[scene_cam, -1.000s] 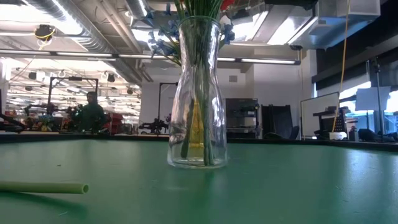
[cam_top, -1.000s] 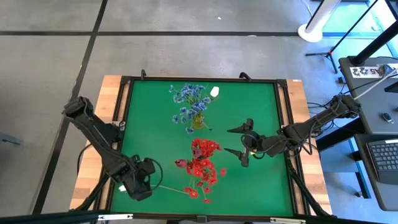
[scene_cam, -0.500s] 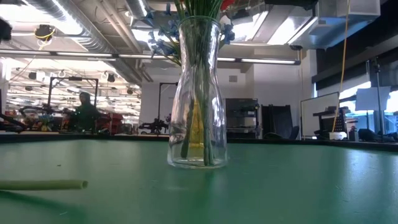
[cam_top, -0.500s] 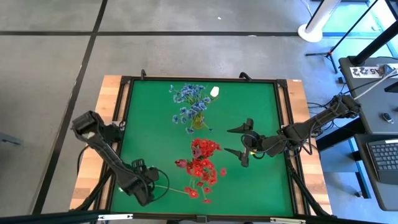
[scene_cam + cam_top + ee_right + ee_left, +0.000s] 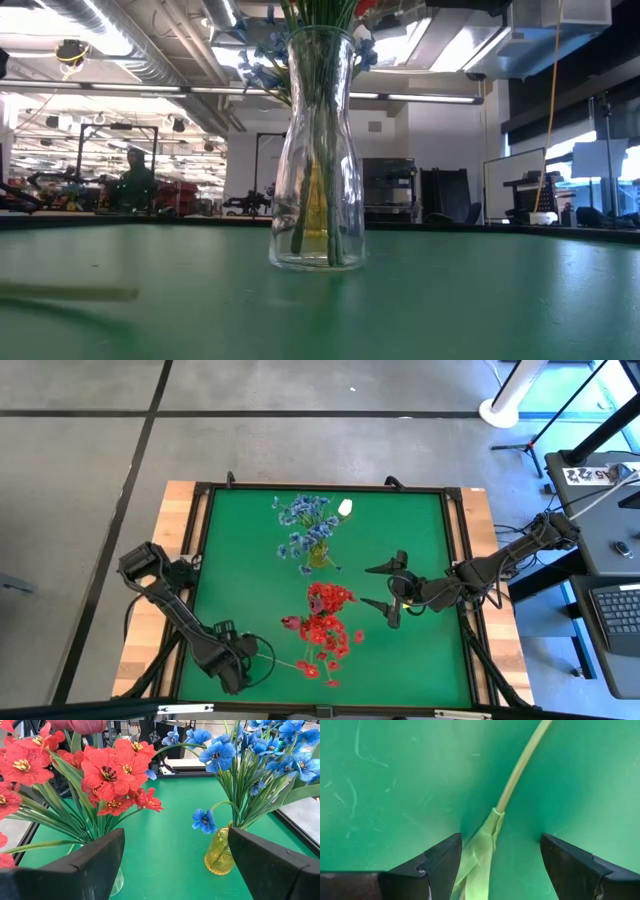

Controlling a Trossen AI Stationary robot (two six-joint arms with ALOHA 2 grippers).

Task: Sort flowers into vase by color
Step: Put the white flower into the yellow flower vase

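A loose white flower [image 5: 312, 668] lies flat on the green table near its near edge. Its pale green stem [image 5: 520, 775] and a leaf [image 5: 481, 847] run toward my left gripper. My left gripper [image 5: 246, 661] [image 5: 501, 840] is open and low over the table. Its fingers stand on either side of the stem's leafy part without touching it. A clear glass vase [image 5: 318, 150] holds red flowers [image 5: 326, 615] [image 5: 107, 775]. A yellow vase [image 5: 220, 856] holds blue flowers [image 5: 305, 525] [image 5: 260, 755] and a white bud [image 5: 346, 507]. My right gripper [image 5: 373, 586] [image 5: 176, 832] hovers open to the right of the red bunch.
A black raised rim [image 5: 325, 488] frames the green mat, with wooden table edges outside it. The mat's near-right and far-left areas hold nothing. In the low view the stem end [image 5: 70, 293] shows at the left. People and equipment stand in the room beyond [image 5: 135, 185].
My left gripper has moved a little toward the near edge and down over the leafy part of the loose white flower's stem, with its arm swinging in behind it. The stem end now shows dim and shadowed in the low view. The right arm kept still.
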